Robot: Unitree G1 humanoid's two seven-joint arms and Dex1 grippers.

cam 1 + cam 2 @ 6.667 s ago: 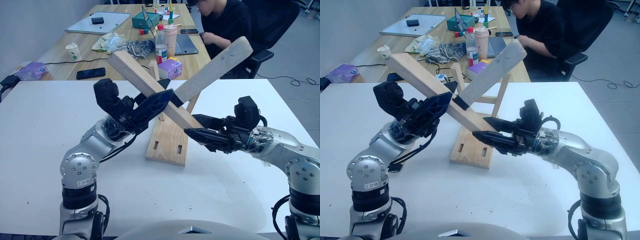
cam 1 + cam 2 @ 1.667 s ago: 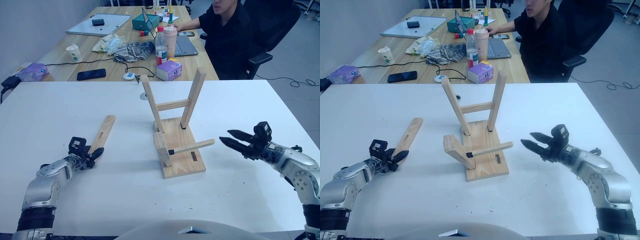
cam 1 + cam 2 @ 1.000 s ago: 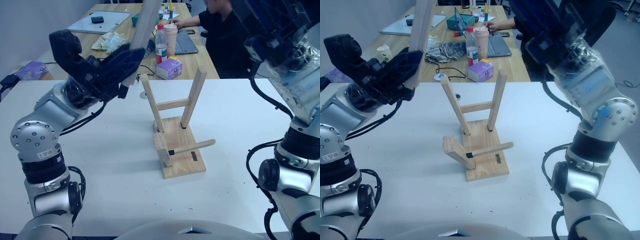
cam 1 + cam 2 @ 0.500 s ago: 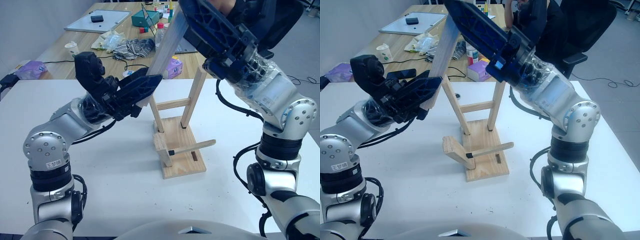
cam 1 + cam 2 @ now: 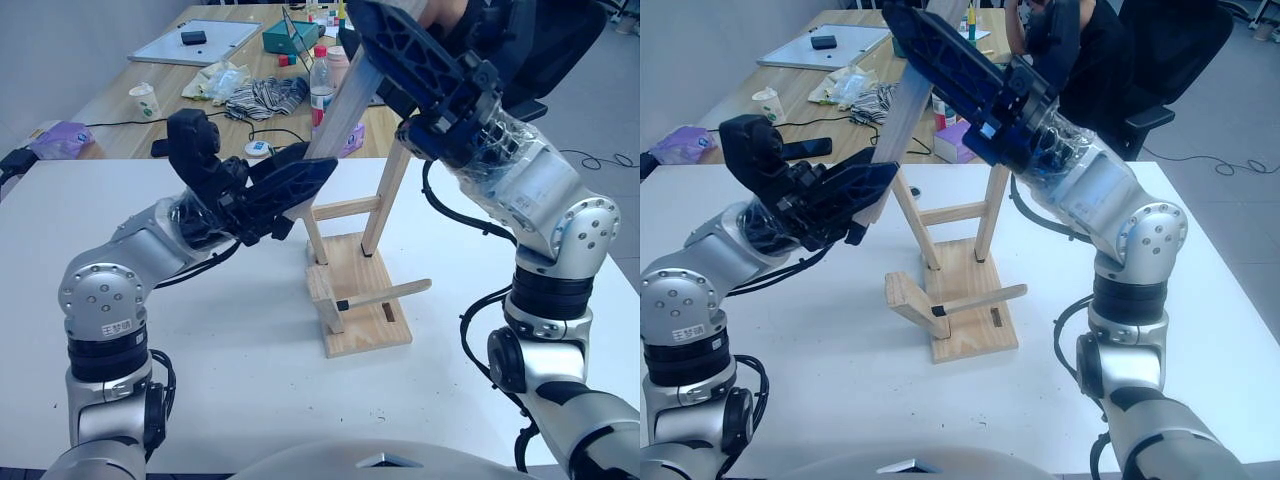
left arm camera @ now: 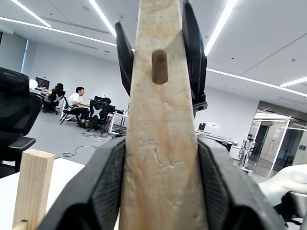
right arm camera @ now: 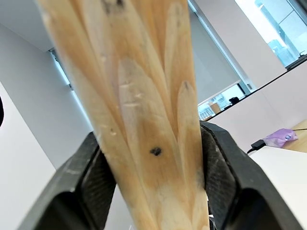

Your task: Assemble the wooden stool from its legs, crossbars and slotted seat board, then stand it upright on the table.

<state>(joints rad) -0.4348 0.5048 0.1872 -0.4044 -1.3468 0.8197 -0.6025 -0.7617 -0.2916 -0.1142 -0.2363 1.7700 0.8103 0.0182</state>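
White table, centre: slotted seat board lies flat. Near end: third leg stands up from it, crossbar sticking out to right. Far end: two legs stand up from board, joined by 2nd crossbar. Above, just left of these: fourth leg held in air, tilted, top leaning right. L gripper clamped on its lower end; R gripper clamped on upper part.

An open-plan office: at 12 o'clock beyond the white desk, a long wooden desk carries a whiteboard, paper cup and bottle, a black swivel chair stands at 1 o'clock, and ceiling strip lights run overhead.
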